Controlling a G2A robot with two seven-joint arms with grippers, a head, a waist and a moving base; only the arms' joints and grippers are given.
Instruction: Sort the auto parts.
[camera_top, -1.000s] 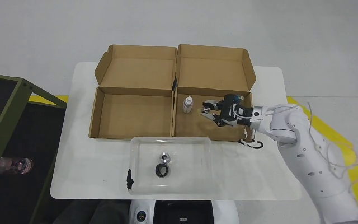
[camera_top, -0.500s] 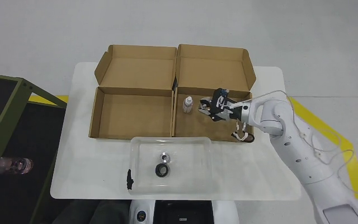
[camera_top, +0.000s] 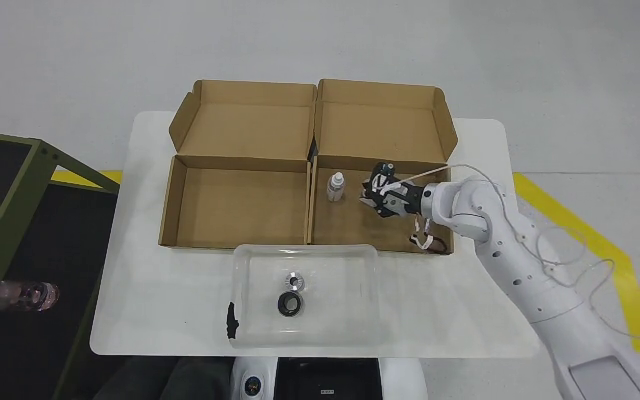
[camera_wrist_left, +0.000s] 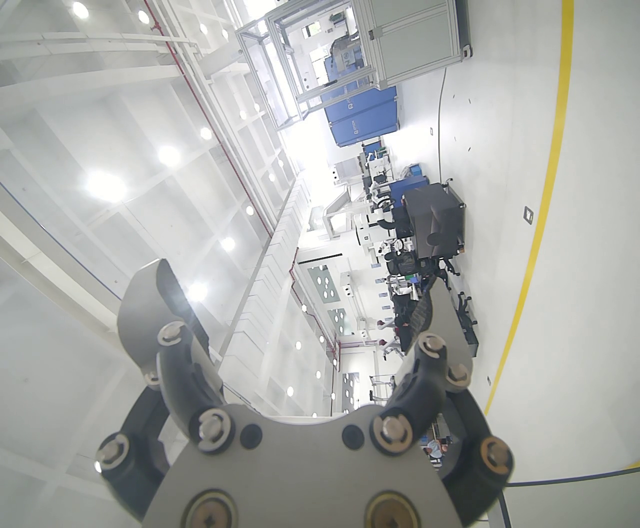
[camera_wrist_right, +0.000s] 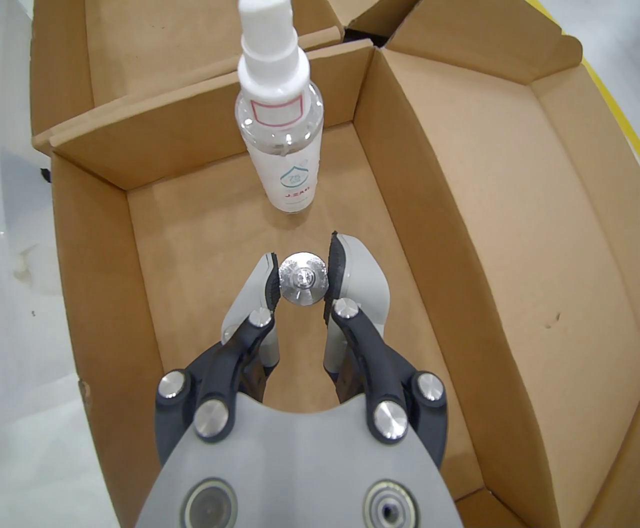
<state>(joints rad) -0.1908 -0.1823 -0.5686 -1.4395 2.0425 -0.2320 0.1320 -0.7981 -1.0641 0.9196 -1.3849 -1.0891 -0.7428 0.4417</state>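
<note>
Right arm (camera_top: 500, 232) extended over cardboard box (camera_wrist_right: 500, 225), right claw (camera_wrist_right: 302, 275) clamped on metal disc (camera_wrist_right: 303, 287), left claw (camera_wrist_left: 295, 278) apart

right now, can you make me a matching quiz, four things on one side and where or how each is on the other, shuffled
1 spray bottle
2 round metal part
3 black ring
4 left gripper

a in the clear plastic bin
b open, holding nothing
c upright in the right cardboard box
d held by the right gripper

Pairs: 1-c, 2-d, 3-a, 4-b
</note>
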